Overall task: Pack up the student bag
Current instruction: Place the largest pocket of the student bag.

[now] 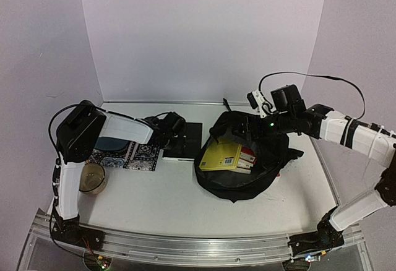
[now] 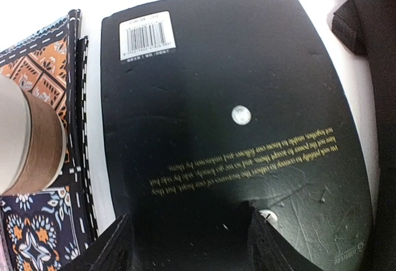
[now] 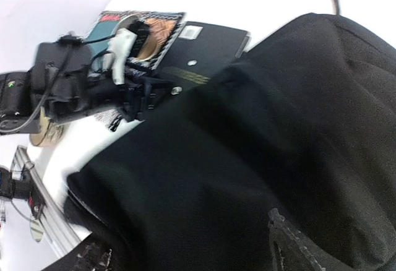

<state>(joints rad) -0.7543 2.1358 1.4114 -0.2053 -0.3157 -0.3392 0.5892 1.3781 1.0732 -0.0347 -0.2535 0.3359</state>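
Top external view is showing the student bag lying open-mouthed on the right half of the table, with a yellow book already resting inside on red-and-white ones. The right gripper is hovering at the bag's far rim, its fingers spread wide over the black fabric and pinching nothing. Just left of the bag, the black notebook is lying flat, close beside a patterned book. The left gripper is hanging over the notebook's near end, its fingers apart and clamping nothing. The notebook looks like the next item. Being flat on the table, it probably needs one finger worked under an edge. The right fingers should be holding the rim up before it is carried across.
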